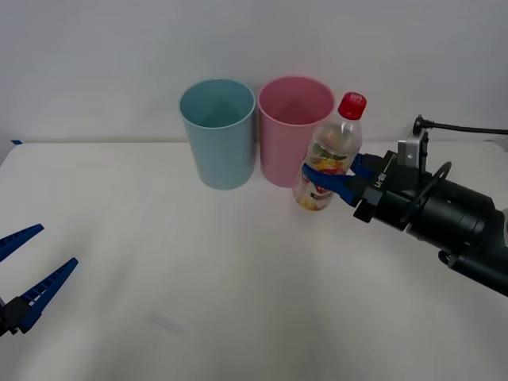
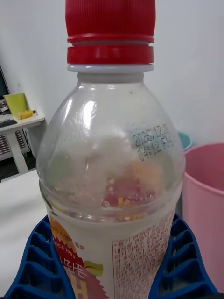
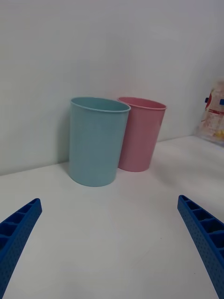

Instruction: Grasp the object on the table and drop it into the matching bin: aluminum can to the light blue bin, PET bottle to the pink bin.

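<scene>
Left gripper [image 1: 28, 282] nearest, well above the near left corner of the table [image 1: 198, 278]; blue ribbed fingers [image 3: 205, 233] spread wide, nothing between them. Idle, well apart from the work.

Right gripper [image 1: 337, 176] out over the far right of the table, closed around the PET bottle [image 1: 327, 163] at its labelled lower body. Ribbed fingers [image 2: 184, 261] pressed flat against both sides of the label, bottle roughly upright with a slight lean, red cap uppermost. Lifted clear of the tabletop by the look of it, hanging just beside the pink bin [image 1: 290, 131] on its right flank, cap a little above rim height.

Handling, judged: thin clear plastic, probably light; little or no liquid visible behind the clear shoulder, contents below the label line not readable. Walls likely to give under squeeze, smooth label likely slippery. Grip on the straight labelled section sensible; domed shoulder and narrow neck poorer holds. Not fragile, a drop into the bin harmless.

Pink bin and light blue bin [image 1: 218, 131] side by side, touching or nearly so, both mouths open. Pink the match; bottle not yet over its mouth.

Table plain white, matte, flat. Beyond, a bare pale wall close behind the bins; in the right wrist view, a desk with a yellow-green item off to one side of the room.
</scene>
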Robot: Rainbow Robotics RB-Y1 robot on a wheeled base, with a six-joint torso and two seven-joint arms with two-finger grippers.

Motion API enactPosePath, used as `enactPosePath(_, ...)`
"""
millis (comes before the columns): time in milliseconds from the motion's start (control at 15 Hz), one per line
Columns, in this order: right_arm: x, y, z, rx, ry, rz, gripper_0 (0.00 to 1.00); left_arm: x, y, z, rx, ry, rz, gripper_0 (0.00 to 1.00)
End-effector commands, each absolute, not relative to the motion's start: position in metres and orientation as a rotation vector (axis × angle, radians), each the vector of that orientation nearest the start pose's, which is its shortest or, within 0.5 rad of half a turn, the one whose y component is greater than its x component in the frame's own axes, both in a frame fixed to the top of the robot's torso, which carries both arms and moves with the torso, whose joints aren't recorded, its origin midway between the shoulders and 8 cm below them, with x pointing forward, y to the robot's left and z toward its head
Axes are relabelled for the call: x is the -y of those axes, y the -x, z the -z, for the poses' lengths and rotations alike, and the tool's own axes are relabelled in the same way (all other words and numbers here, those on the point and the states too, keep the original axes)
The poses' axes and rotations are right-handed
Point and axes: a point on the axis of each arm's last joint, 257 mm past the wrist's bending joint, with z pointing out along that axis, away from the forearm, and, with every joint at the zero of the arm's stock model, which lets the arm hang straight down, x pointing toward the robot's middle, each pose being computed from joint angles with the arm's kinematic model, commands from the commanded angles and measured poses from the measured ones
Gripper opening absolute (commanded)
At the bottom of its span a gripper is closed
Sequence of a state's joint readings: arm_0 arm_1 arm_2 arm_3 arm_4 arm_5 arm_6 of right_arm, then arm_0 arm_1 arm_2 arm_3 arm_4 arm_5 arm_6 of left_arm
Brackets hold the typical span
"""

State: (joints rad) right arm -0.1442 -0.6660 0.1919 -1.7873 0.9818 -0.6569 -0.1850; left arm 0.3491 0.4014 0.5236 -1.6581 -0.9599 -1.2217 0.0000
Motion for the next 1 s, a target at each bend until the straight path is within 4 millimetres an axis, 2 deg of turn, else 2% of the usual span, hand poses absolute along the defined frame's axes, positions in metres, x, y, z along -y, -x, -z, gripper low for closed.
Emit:
enactPosePath(67,0.105,-0.468,0.066,-1.329,0.746,-0.756,0.0,-0.33,-0.342,0.169,-1.441,-0.465,0.567,1.0)
enactPosePath(533,0.101,-0.496,0.006,-1.306,0.75,-0.754,0.0,-0.33,-0.342,0.169,-1.441,-0.465,0.567,1.0)
enactPosePath(733,0.093,-0.524,-0.004,-1.312,0.781,-0.723,0.0,-0.33,-0.342,0.169,-1.441,-0.465,0.567,1.0)
enactPosePath(1000,0.083,-0.572,-0.016,-1.33,0.751,-0.679,0.0,-0.33,-0.342,0.169,-1.441,-0.465,0.567,1.0)
